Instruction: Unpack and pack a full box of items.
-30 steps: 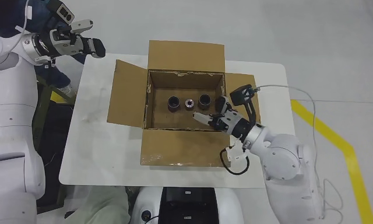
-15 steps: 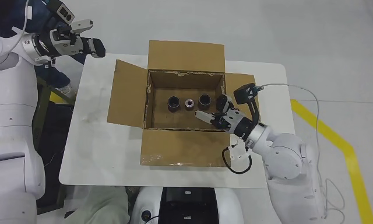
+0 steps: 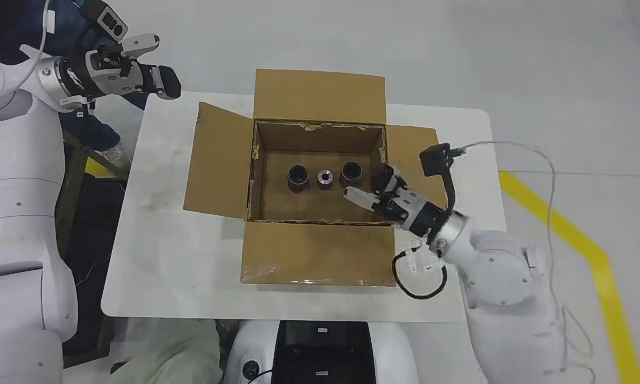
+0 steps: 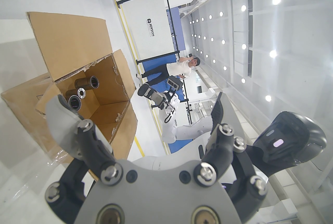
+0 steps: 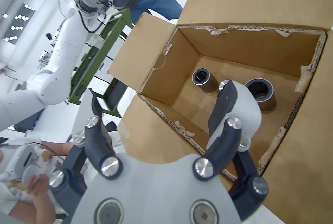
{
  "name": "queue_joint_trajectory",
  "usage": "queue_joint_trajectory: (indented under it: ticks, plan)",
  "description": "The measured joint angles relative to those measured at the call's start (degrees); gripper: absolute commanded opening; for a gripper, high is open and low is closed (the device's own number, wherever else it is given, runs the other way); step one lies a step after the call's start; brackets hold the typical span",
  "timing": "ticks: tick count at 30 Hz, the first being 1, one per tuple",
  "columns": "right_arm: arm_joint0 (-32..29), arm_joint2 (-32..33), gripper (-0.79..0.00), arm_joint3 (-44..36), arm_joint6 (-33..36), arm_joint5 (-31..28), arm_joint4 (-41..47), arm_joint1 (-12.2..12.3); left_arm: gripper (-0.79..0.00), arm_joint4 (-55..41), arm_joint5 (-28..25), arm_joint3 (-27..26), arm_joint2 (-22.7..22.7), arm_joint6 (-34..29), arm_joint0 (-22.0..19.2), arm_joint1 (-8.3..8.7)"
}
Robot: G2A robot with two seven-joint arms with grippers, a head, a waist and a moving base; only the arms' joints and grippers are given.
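Three cylinders [image 3: 324, 177] stand in a row inside the open cardboard box [image 3: 315, 252] at mid-frame on the table [image 3: 170, 254]. The right pincer [image 3: 367, 185] hangs over the box's right side, wide open and empty. The left pincer [image 3: 160, 64], upper left, is likewise open and empty.

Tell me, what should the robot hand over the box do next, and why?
Probably draw the open right gripper back to the right, away from the brown cardboard box: it hovers open at the rim, holding nothing, and is already edging that way.
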Motion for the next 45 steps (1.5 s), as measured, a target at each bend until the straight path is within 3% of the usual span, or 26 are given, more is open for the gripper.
queue_joint_trajectory:
  ticks: [8, 14, 28, 37, 45]
  plan:
    - [-2.0, 11.5, 0.000, 4.8, 5.8, -0.1, 21.6, 1.6, 0.000, 0.0, 0.0, 0.0, 0.0, 0.0, 0.0, 0.00]
    - [-3.0, 17.6, 0.000, 9.7, 8.3, -2.6, 31.7, 2.6, 0.000, 0.0, 0.0, 0.0, 0.0, 0.0, 0.0, 0.00]
    - [-1.9, 21.2, 0.000, 19.5, 2.8, -1.8, 29.4, 4.3, 0.000, 0.0, 0.0, 0.0, 0.0, 0.0, 0.0, 0.00]
    - [-1.0, 19.4, 0.000, 23.2, -2.7, 0.1, 24.4, 4.9, 0.000, 0.0, 0.0, 0.0, 0.0, 0.0, 0.0, 0.00]
    - [0.6, 16.9, 0.000, 26.8, 1.7, 0.3, 29.3, 5.5, 0.000, 0.0, 0.0, 0.0, 0.0, 0.0, 0.0, 0.00]
